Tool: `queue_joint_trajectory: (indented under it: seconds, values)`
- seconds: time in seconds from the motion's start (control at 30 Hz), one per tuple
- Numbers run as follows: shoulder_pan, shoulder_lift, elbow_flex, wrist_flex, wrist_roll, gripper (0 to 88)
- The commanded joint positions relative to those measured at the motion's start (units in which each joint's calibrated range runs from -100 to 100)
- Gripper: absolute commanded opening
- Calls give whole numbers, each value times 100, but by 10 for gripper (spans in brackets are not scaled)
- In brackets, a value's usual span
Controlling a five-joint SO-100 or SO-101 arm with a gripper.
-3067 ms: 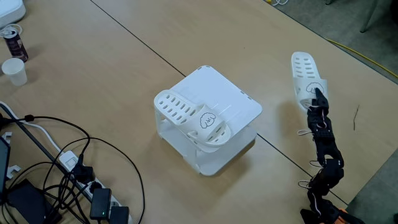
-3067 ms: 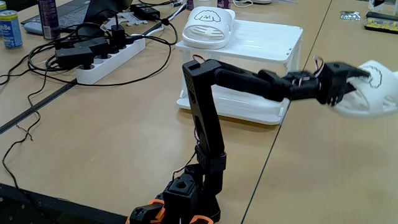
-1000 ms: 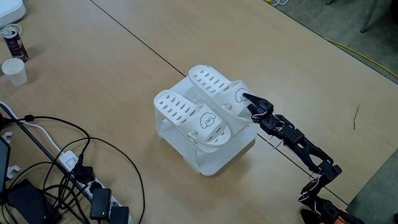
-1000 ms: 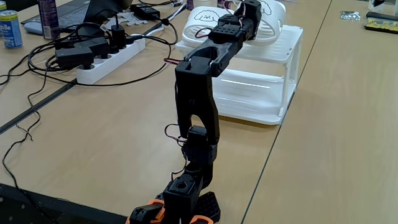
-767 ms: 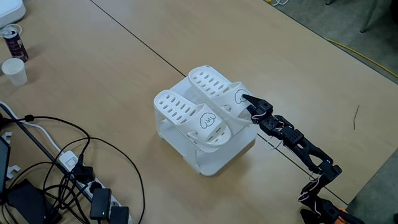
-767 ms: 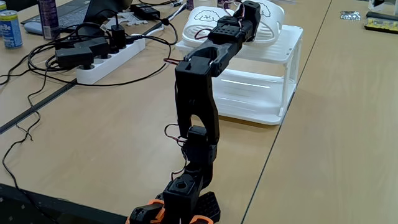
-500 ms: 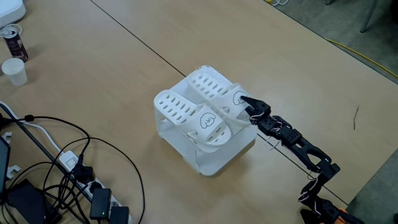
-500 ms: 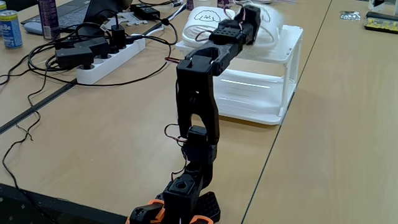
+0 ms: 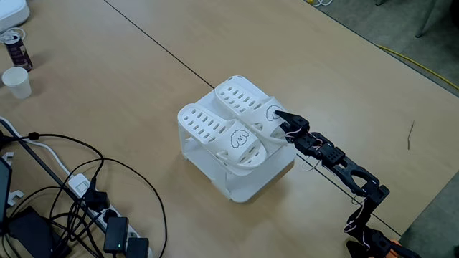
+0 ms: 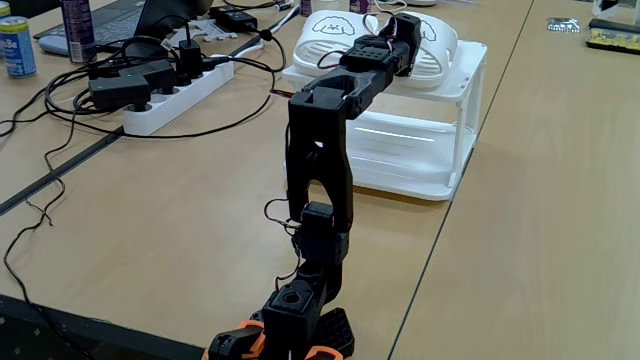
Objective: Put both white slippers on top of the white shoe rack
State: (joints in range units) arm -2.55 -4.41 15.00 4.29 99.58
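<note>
The white shoe rack (image 9: pixel 240 188) (image 10: pixel 440 150) stands in the middle of the table. Two white slippers lie side by side on its flat top. In a fixed view the nearer slipper (image 9: pixel 219 136) (image 10: pixel 333 40) rests alone at the left. The other slipper (image 9: pixel 244 100) (image 10: pixel 434 40) lies flat beside it. My gripper (image 9: pixel 281 118) (image 10: pixel 405 28) is at that slipper's toe band with the drawn face, shut on the band as far as the fingers show. The black arm stretches from its base at the table's edge up to the rack top.
Cables and a power strip (image 9: pixel 118 233) (image 10: pixel 170 100) lie left of the rack. A paper cup (image 9: pixel 16 81) and a can (image 9: pixel 14 46) stand at the far left. The table edge runs along the right (image 9: pixel 430 208).
The second slipper went from the table at the right onto the rack. In the last half second it sank from slightly raised to flat on the top, the arm lowering with it.
</note>
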Motion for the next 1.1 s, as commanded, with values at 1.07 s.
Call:
queue_joint_trajectory:
  seconds: [1.07]
  values:
    - [-25,-489,-152,-75,42,180]
